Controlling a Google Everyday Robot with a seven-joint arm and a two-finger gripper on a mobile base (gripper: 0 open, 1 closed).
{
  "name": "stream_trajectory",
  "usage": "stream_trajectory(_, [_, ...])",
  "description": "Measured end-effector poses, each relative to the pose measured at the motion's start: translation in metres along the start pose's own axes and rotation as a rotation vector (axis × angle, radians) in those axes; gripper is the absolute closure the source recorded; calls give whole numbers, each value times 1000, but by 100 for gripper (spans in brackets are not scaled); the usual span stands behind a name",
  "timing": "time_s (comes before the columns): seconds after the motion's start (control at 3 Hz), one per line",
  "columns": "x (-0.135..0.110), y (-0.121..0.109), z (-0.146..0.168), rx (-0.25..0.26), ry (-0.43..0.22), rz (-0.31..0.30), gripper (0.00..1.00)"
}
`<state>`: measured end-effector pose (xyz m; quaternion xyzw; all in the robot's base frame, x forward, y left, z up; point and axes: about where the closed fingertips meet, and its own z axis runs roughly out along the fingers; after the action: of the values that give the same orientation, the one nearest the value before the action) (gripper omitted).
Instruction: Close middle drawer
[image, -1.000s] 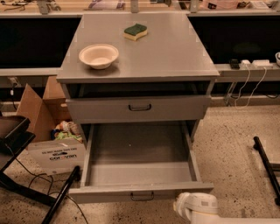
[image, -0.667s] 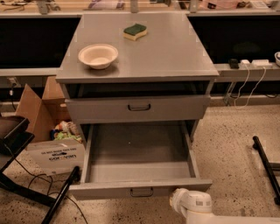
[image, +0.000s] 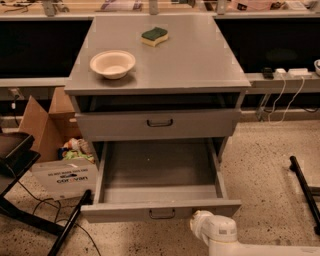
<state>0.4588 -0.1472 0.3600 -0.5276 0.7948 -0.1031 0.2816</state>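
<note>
Grey metal middle drawer (image: 159, 172), jaws beside

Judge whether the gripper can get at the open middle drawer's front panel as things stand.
Probably yes: the gripper sits low by the right end of the middle drawer, just in front of its panel, and nothing stands between them.

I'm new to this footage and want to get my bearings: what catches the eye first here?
A wide middle drawer pulled far out of the grey cabinet, its tray looking empty. On the cabinet's top sit a pale bowl and a green sponge. The gripper of the white arm is low at the right, beside the drawer's front.
</note>
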Motion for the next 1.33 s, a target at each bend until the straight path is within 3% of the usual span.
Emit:
stream_trajectory(0.33, [-7, -13, 2, 33, -9, -37, 100])
stream_trajectory(0.67, [-7, -12, 2, 33, -9, -37, 100])
stream_trajectory(1.33, [-17, -50, 5, 110, 8, -131, 100])
